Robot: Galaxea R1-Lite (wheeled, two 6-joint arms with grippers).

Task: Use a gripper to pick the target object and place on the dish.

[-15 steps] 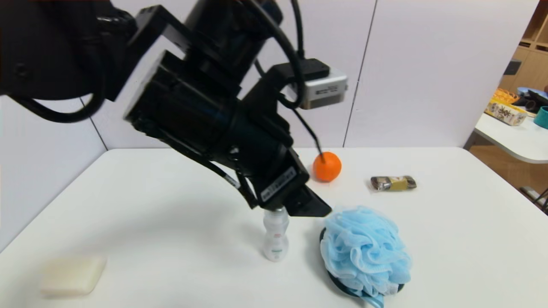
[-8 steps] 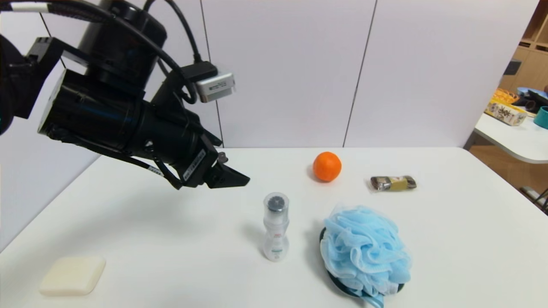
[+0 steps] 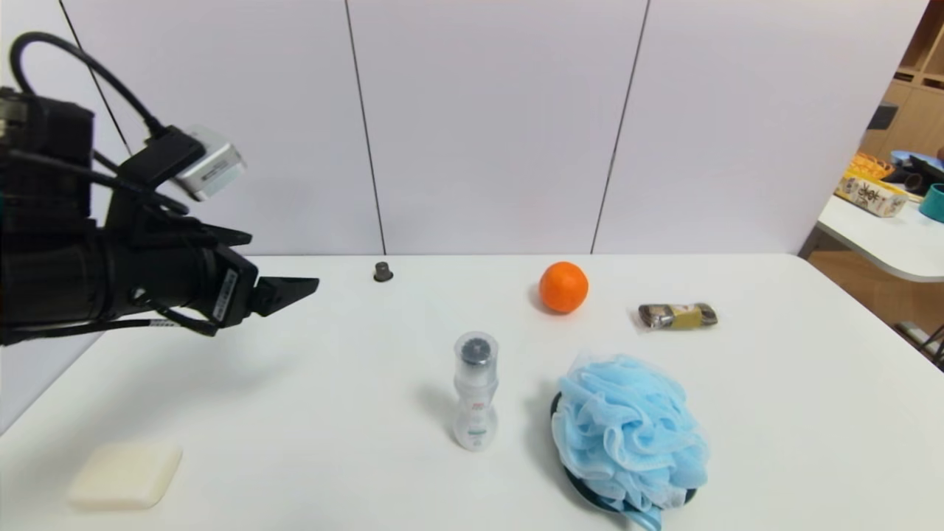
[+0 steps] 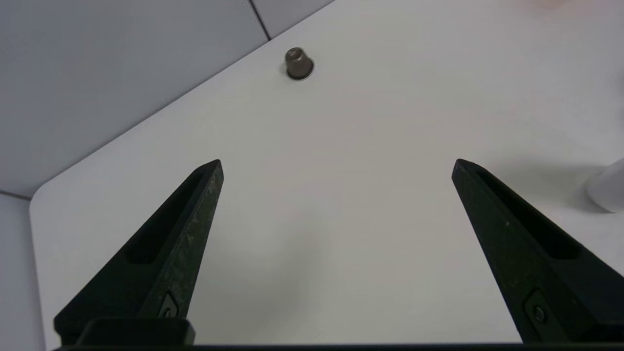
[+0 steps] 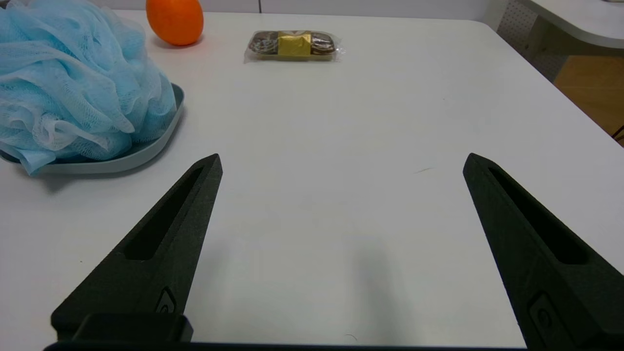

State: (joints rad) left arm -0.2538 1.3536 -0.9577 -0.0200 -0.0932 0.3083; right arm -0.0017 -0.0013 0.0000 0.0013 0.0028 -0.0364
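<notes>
The fluffy light-blue mesh pouf (image 3: 630,431), its ribbon dangling, sits on the grey-blue dish (image 5: 139,155). The left gripper (image 4: 337,163), above the table's left side, has widely spread jaws holding nothing; the right gripper (image 5: 345,157) is parked near the dish.

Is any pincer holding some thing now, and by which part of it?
Nothing is held: left pincer and right pincer are both open and empty.

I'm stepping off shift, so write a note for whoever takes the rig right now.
Left gripper: open, holding nothing, above the table's left side.
Right gripper: open, holding nothing, parked over the table's near right.
Blue mesh pouf: resting on the dish, its ribbon hanging over the rim.
Done: pouf placed on the dish.
Left: seemingly nothing more to place.
</notes>
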